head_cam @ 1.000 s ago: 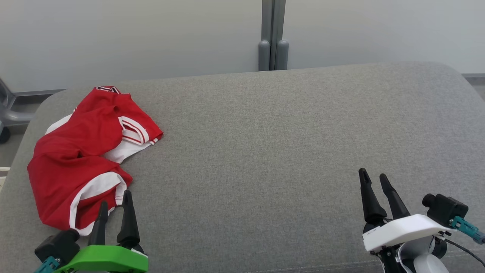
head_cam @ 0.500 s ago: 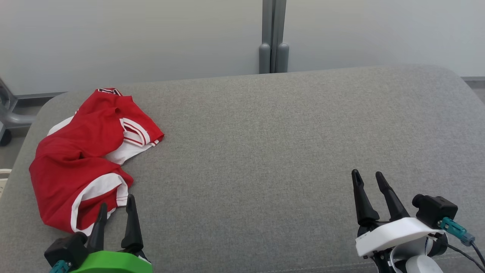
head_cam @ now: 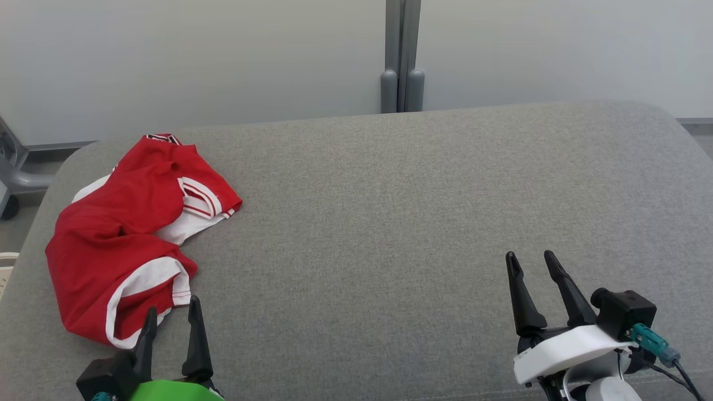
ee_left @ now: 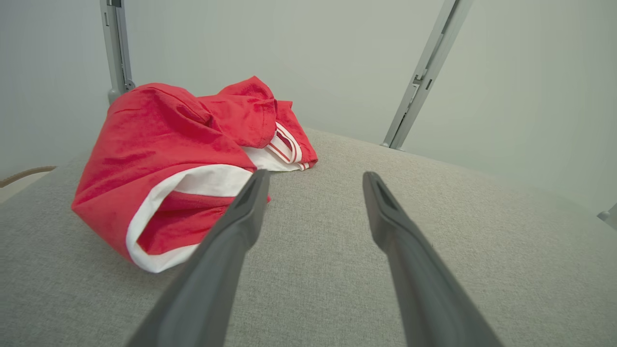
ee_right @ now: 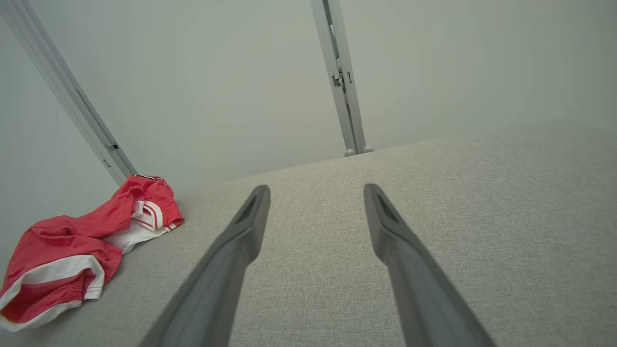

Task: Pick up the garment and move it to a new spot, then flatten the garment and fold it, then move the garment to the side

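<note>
Grey woven cushion [head_cam: 390, 195] is stretching across the whole scene, with a pale wall [head_cam: 195, 55] rising behind it and a grey post [head_cam: 402, 55] standing upright at the middle of its far edge. On the cushion's left end the garment [head_cam: 122, 239] is lying in a crumpled heap: red cloth with white bands and thin red-and-white stripes along its hems, folds bunching over one another, one white-edged opening facing the near side. Nothing is holding it.

The left gripper [head_cam: 172, 306] is hovering at the near left, its green housing at the bottom edge, with its two dark fingers [head_cam: 196, 334] spread apart and pinching nothing. They are pointing toward the garment's near hem. The left one is overlapping the white band in the head view, and whether it is touching the cloth I cannot tell. From the left wrist, the garment is sitting up and to the left of the fingers, and bare cushion is showing in the gap between them.

The right gripper [head_cam: 529, 256] is hanging at the near right, well apart from the garment, white housing beneath it, its claw likewise spread wide and empty over bare cushion. From the right wrist, the garment is lying far off at the lower left.
</note>
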Tool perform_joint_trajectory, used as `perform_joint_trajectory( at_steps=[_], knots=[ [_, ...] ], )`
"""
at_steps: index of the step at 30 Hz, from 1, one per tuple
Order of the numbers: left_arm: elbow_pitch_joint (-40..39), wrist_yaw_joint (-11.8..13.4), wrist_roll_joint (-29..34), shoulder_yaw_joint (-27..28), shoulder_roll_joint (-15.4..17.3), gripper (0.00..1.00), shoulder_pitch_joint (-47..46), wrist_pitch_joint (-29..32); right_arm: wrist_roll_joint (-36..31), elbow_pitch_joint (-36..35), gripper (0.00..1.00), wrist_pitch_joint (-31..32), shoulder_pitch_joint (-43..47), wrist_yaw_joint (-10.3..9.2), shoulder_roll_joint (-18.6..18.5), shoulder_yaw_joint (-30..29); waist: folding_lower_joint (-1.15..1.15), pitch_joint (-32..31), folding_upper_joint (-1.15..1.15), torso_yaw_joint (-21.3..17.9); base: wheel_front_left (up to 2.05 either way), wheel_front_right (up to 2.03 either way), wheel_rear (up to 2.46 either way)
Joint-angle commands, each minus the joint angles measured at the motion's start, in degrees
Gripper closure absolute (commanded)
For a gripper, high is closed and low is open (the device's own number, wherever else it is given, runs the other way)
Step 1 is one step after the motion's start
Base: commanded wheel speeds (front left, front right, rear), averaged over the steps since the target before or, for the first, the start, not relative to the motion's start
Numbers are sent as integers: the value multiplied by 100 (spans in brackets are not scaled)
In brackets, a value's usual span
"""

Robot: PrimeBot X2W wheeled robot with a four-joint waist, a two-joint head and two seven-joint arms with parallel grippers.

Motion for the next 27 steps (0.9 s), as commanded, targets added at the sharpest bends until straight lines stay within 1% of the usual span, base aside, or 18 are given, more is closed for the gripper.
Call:
perform_joint_trajectory(
  at_steps=[1,17,27],
  knots=[
    [-15,49,171,-19,48,0,61,-66,-179,-55,0,-69,56,3,-33,29,0,-11,0,-1,0,0,0],
    [-34,180,659,-83,92,0,150,-35,-877,-2,0,-255,88,3,-37,125,0,-19,0,4,0,0,0],
    [-41,261,904,-107,106,0,190,-54,-1181,97,0,-355,38,3,-39,179,0,-31,0,3,0,0,0]
  ],
)
